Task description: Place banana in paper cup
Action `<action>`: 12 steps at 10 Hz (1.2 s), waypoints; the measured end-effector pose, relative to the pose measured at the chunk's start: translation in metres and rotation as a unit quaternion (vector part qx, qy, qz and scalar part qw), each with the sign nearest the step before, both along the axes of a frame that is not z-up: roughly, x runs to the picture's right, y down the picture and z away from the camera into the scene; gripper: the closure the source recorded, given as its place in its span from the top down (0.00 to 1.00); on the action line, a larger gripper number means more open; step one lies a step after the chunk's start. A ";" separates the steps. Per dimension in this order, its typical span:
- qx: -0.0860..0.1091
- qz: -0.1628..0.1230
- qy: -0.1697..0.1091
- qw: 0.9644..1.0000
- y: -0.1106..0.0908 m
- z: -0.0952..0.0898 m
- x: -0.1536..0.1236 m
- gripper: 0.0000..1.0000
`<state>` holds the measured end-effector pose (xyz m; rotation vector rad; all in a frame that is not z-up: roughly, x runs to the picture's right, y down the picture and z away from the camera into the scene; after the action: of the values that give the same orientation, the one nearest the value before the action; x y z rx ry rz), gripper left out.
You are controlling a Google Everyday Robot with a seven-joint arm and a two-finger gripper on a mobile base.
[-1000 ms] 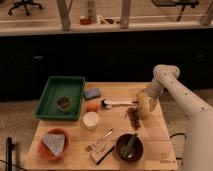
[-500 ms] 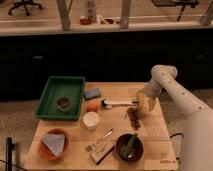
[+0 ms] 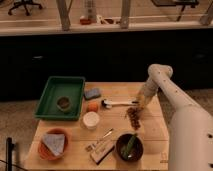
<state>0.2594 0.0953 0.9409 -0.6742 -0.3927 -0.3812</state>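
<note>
Wooden table (image 3: pixel 150 127) before dark cabinets; pincer (image 3: pixel 143 102) over it, grip state unclear.

Over the last second the arm (image 3: pixel 165 87) has shifted a little to the left over the worktop, its elbow now sitting at about the same height and slightly further left. The gripper (image 3: pixel 141 104) has come down a touch from beside the brush (image 3: pixel 119 103) handle's end and hangs just above the dark cluster (image 3: pixel 133 117) there.
</note>
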 end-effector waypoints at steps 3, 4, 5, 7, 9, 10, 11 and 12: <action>-0.007 0.001 -0.004 1.000 0.004 0.008 -0.001 0.05; -0.007 0.000 -0.004 1.000 0.005 0.009 -0.001 0.00; -0.008 -0.001 -0.003 1.000 0.006 0.009 0.000 0.00; -0.009 -0.002 -0.003 1.000 0.006 0.008 0.001 0.00; -0.006 -0.008 -0.002 1.000 0.006 0.004 0.004 0.00; 0.003 -0.009 -0.006 1.000 -0.001 -0.005 0.005 0.00; 0.009 -0.012 -0.012 1.000 -0.007 -0.015 0.003 0.00; 0.019 -0.017 -0.019 0.999 -0.017 -0.026 -0.002 0.00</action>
<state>0.2572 0.0784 0.9150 -0.6386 -0.4103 -0.4335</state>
